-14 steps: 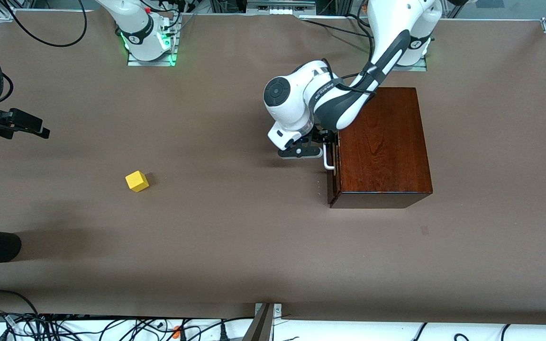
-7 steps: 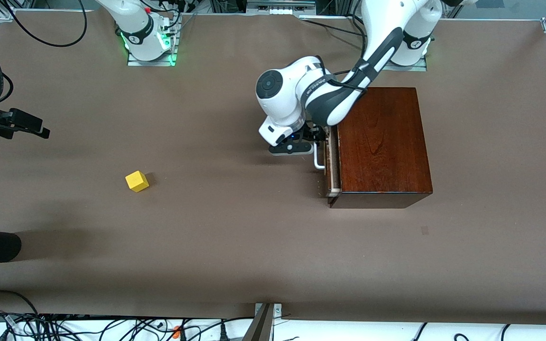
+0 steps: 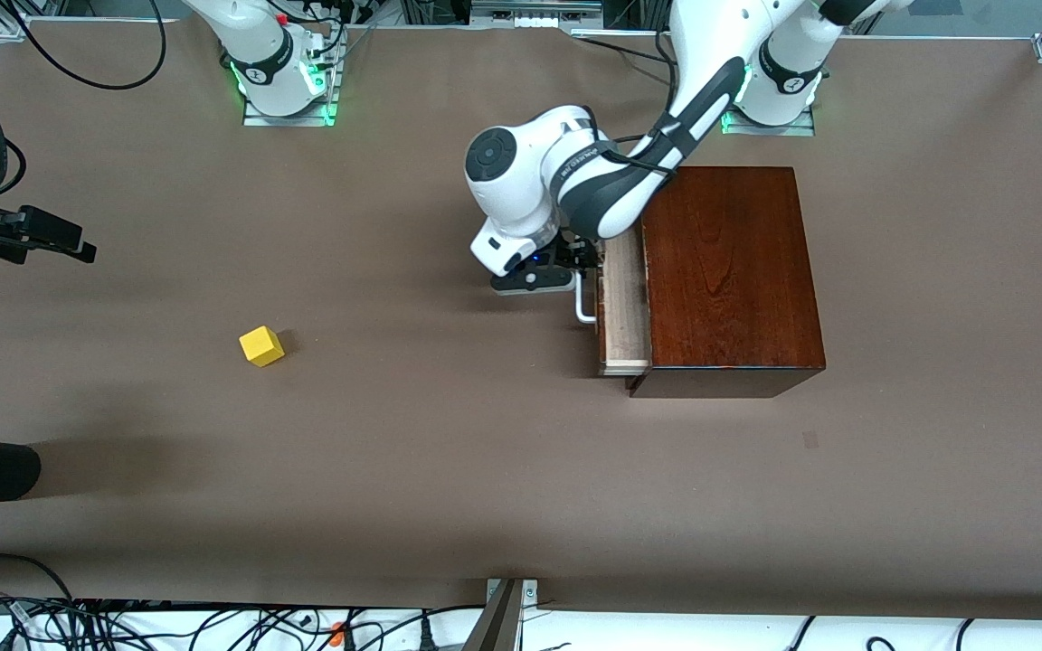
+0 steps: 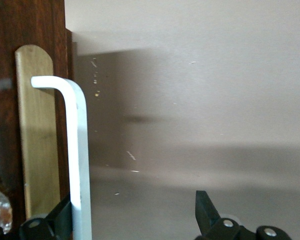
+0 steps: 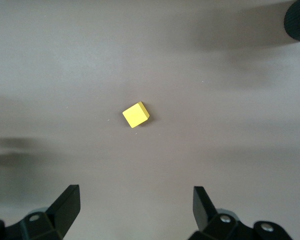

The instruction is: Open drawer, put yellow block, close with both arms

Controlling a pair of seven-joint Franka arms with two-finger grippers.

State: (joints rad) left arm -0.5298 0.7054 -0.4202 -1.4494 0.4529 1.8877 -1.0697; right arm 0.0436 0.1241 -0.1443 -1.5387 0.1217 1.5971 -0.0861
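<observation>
The left gripper (image 3: 575, 271) is seen in the front view at the white handle (image 3: 585, 300) of the drawer (image 3: 625, 307), which is drawn partly out of the reddish-brown wooden box (image 3: 724, 271), its pale wood rim exposed. Only the left wrist view shows that the fingers (image 4: 60, 220) are spread wide, one pressed beside the handle bar (image 4: 77, 150) and the other well apart from it, so the bar is hooked rather than clamped. The dark drawer front (image 4: 20, 50) with a pale wood strip is shown there too.

The right gripper (image 3: 42, 237) is seen at the edge of the front view, over the right arm's end of the counter (image 3: 412, 452). In the right wrist view its fingers (image 5: 65, 207) are released, holding nothing. The yellow block (image 3: 261, 345), a small bright cube, is seen resting alone on the counter, well apart from the box.
</observation>
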